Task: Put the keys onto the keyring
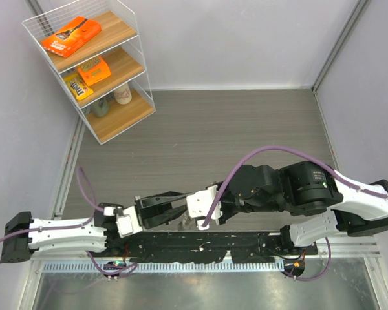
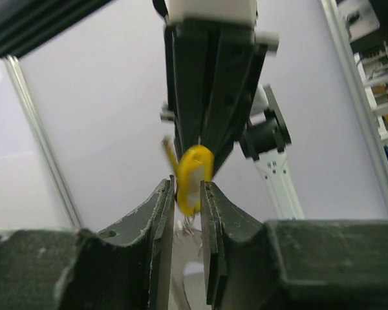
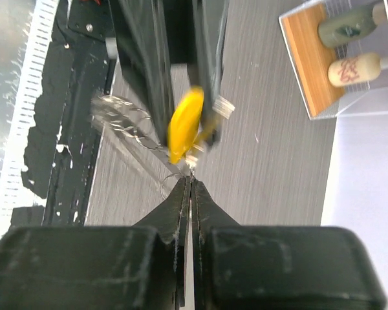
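Both arms meet high over the table's near edge. A yellow key point(image 2: 194, 169) sits between the fingertips of my left gripper point(image 2: 187, 187) and fills their narrow gap. My right gripper point(image 3: 191, 181) is shut, its tips at the key's point(image 3: 184, 126) end, and a thin wire loop of the keyring point(image 3: 168, 184) runs into them. More silvery pieces blur out to the left point(image 3: 119, 113) and hang as a small cluster point(image 1: 184, 225) under the two grippers, left point(image 1: 176, 210) and right point(image 1: 189, 219). No other key shows.
A wire shelf rack point(image 1: 97, 64) with snack packs and bottles stands at the back left. A black rail point(image 1: 200, 245) runs along the near edge below the grippers. Grey walls close in on the left, back and right.
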`<state>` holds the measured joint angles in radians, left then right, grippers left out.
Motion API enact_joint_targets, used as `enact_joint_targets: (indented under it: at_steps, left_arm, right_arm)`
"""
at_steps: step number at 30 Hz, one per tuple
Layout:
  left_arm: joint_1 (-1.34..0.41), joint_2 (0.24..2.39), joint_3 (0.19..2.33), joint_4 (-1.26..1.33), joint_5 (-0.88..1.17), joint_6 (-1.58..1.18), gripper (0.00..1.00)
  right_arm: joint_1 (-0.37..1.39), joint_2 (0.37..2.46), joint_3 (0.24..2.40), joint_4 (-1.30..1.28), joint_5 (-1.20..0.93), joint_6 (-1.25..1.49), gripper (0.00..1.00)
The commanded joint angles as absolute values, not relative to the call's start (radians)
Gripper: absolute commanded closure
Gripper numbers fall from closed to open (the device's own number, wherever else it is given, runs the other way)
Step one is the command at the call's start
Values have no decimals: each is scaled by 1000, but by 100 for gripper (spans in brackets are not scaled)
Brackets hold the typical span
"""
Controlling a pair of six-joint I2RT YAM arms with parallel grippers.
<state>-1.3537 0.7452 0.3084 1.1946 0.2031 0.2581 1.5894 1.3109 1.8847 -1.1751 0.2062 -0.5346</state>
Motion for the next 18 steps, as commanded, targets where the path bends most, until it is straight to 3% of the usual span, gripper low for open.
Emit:
enact_joint_targets:
  at_steps: [1,18]
  left_arm:
    - [-1361,690,301,1430,206,241,71]
    - [-1361,666,328,1250,192,216,70]
  right_arm:
    - [1578,1253,1849,-1146,270,-517,94]
    - [1578,1144,1677,-993,265,-491,94]
